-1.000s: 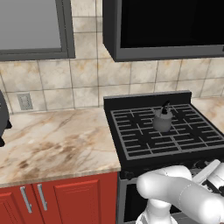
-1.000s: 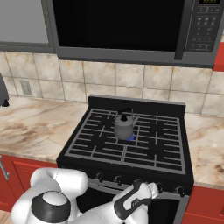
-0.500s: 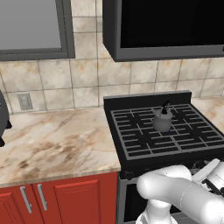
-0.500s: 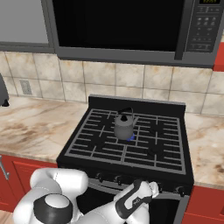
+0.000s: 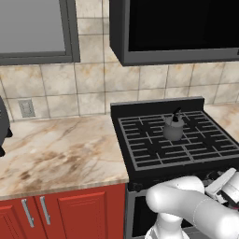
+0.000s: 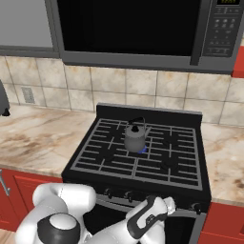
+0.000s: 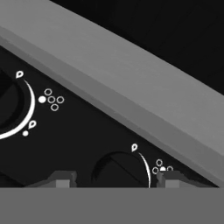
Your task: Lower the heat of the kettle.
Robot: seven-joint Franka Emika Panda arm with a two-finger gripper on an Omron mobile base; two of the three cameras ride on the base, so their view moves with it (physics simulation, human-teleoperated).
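The small squat grey metal kettle with its black arched handle [image 6: 136, 137] sits on the black cast-iron grate of the gas stove [image 6: 176, 176], near the middle and slightly toward the back, with a trace of blue flame at its base in the right base view; in the left base view the same kettle [image 5: 173, 128] stands upright on the grate. My two-finger gripper [image 7: 117, 179] is not up there: it is low, in front of the stove's dark control panel, so the kettle lies above and behind my hand. What matters for the turn is the round black knob [image 7: 120, 169] directly ahead, sitting between my fingertips [image 7: 61, 179], one tip on each side of it. The jaws look partly drawn in around the knob, but I cannot tell whether the pads are pressing on it. A second round black knob [image 7: 8, 105] sits further along the panel, well apart. The only markings are white flame symbols, curved arcs and small circle diagrams showing burner position; there is no readable writing or brand.
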